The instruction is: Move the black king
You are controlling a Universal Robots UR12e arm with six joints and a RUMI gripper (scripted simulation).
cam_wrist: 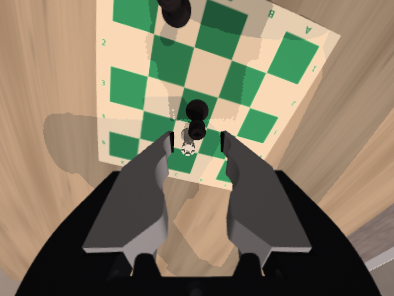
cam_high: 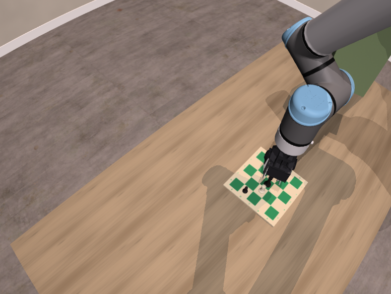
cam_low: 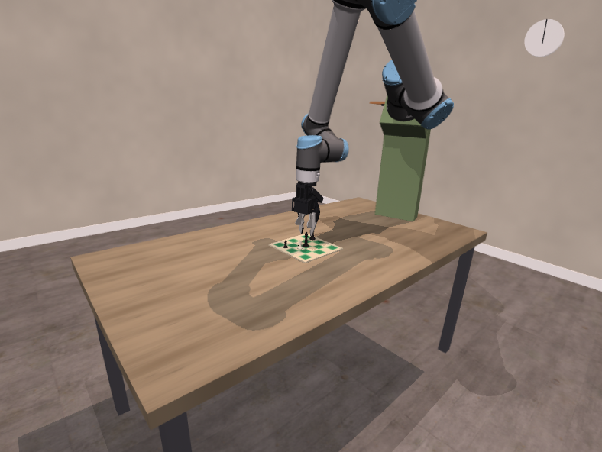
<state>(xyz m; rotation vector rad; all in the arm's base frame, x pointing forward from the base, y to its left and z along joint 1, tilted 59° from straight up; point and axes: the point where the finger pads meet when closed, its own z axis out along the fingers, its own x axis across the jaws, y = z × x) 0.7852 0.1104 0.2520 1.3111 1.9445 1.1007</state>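
Note:
The tall black king (cam_high: 268,183) (cam_low: 305,241) (cam_wrist: 197,110) stands upright on C3 of the green-and-cream board (cam_high: 273,224) (cam_wrist: 107,106). My gripper (cam_high: 270,182) (cam_low: 306,234) (cam_wrist: 197,132) points down over the middle of the board. Its fingers stand partly apart with nothing between them. In the wrist view the king's head shows just beyond the gap between the fingertips, with no contact visible. B5 (cam_high: 263,205) shows bare in the top view. A white piece (cam_high: 262,189) (cam_low: 299,246) (cam_wrist: 187,148) stands on C4, close beside the king.
A black pawn (cam_high: 245,189) (cam_low: 285,243) stands on D5; the left finger hides it in the wrist view. Another black piece (cam_low: 312,237) (cam_wrist: 176,12) stands on D1, hidden by the gripper in the top view. The wooden table (cam_high: 142,196) (cam_low: 169,292) bears the board.

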